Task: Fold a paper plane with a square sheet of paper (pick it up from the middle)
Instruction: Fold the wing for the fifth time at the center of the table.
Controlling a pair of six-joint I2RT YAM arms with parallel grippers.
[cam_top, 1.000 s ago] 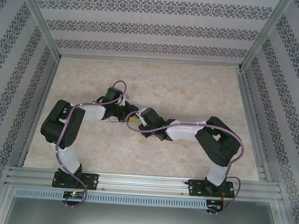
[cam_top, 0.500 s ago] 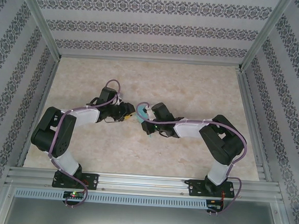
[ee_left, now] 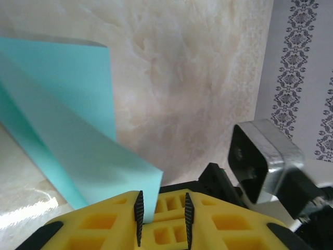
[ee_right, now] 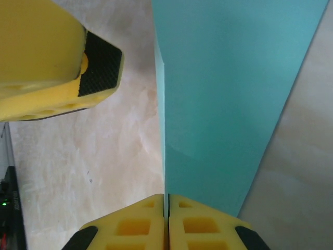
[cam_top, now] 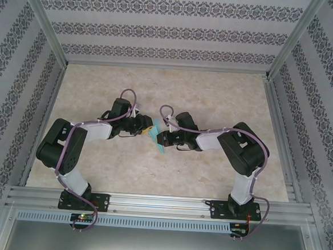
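The square sheet of paper (cam_top: 157, 141) is folded into a long turquoise strip, held off the table between the two grippers at mid-table. My right gripper (ee_right: 166, 200) is shut on its folded edge, and the paper (ee_right: 229, 94) stretches away from the jaws. My left gripper (ee_left: 162, 200) is open, and a corner of the paper (ee_left: 62, 120) rests against its left pad (ee_left: 138, 211) inside the gap. In the top view the left gripper (cam_top: 146, 128) and the right gripper (cam_top: 161, 137) face each other, almost touching.
The marbled tabletop (cam_top: 214, 94) is fenced by aluminium rails and patterned walls. The right arm's wrist camera (ee_left: 260, 161) sits close beyond my left fingers. A yellow finger (ee_right: 62, 57) of the left gripper hangs beside the paper in the right wrist view.
Both grippers have stayed near the middle of the table, and the right one has turned. The paper, a small bunch before, now hangs as a narrow strip. The right jaws have closed tighter.
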